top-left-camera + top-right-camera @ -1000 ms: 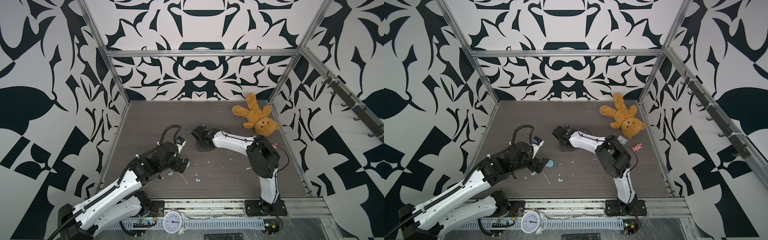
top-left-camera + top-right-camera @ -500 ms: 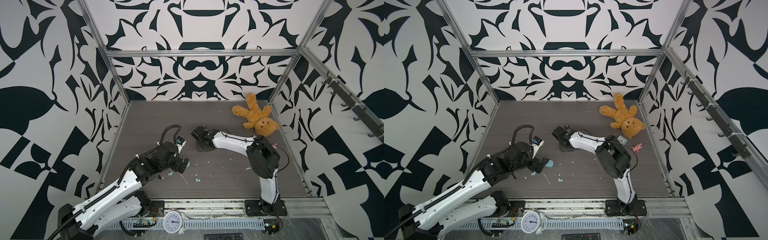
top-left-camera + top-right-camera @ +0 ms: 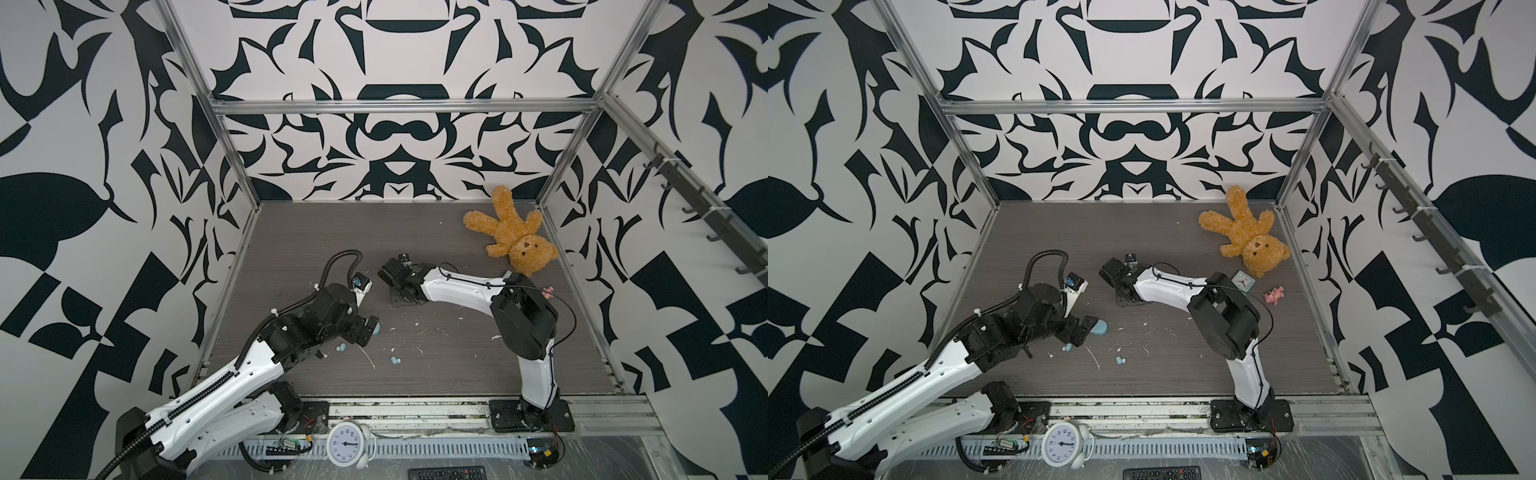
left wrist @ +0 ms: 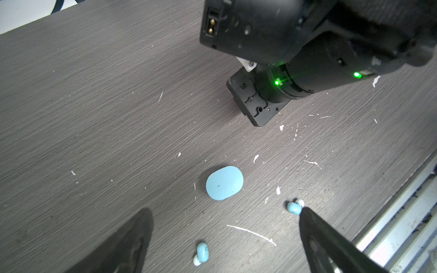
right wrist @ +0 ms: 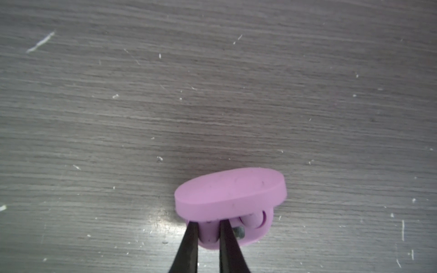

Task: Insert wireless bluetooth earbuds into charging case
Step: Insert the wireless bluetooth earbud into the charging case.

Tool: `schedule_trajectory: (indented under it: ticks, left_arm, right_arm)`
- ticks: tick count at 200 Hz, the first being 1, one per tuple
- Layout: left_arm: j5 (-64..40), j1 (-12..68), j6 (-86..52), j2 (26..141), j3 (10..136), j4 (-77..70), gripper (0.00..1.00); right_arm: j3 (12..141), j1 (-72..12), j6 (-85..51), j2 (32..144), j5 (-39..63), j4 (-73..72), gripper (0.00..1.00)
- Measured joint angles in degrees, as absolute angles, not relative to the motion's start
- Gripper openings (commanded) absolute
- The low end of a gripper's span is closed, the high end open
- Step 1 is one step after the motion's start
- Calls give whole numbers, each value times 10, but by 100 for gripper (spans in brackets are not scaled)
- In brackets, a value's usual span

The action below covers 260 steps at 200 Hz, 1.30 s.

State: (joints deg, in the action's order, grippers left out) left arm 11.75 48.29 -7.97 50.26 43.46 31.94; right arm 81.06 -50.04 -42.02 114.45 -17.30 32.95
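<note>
In the right wrist view a pink charging case (image 5: 229, 191) lies on the table with its lid half raised. My right gripper (image 5: 208, 223) is shut on a pink earbud (image 5: 208, 234) inside the case. A second pink earbud (image 5: 251, 221) sits in the socket beside it. In both top views the right gripper (image 3: 400, 297) points down and hides this case. My left gripper (image 4: 224, 210) is open and well above the table, near a closed blue charging case (image 4: 224, 182) (image 3: 1099, 328). One blue earbud (image 4: 202, 253) shows between its fingers in the left wrist view. Another blue earbud (image 4: 294, 207) shows beside one fingertip in that view.
A brown teddy bear (image 3: 513, 237) lies at the back right, with a small square clock (image 3: 1243, 281) and a pink toy (image 3: 1274, 295) near it. White flecks and scraps (image 4: 251, 232) litter the table. A white alarm clock (image 3: 348, 444) stands on the front rail.
</note>
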Motion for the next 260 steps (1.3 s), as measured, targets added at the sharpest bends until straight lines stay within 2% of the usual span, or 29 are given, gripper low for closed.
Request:
schedule_trajectory:
  ticks: [55, 145, 192, 219, 249, 260]
  left_arm:
    - [117, 483, -79, 503, 435, 319, 99]
    - [117, 483, -79, 503, 435, 319, 99]
    - [117, 483, -79, 503, 435, 319, 99]
    - [117, 483, -79, 504, 435, 319, 99]
    - [117, 483, -79, 504, 435, 319, 99]
    - [118, 483, -79, 504, 435, 319, 99]
  right_arm:
    - [804, -507, -426, 1145, -187, 321, 13]
    - [804, -510, -438, 1145, -192, 318, 34]
    - [794, -513, -447, 1139, -189, 314, 49]
    - [775, -513, -453, 1105, -184, 314, 66]
    - [752, -513, -449, 1039, -177, 308, 80]
    - [740, -513, -448, 1013, -173, 298, 88]
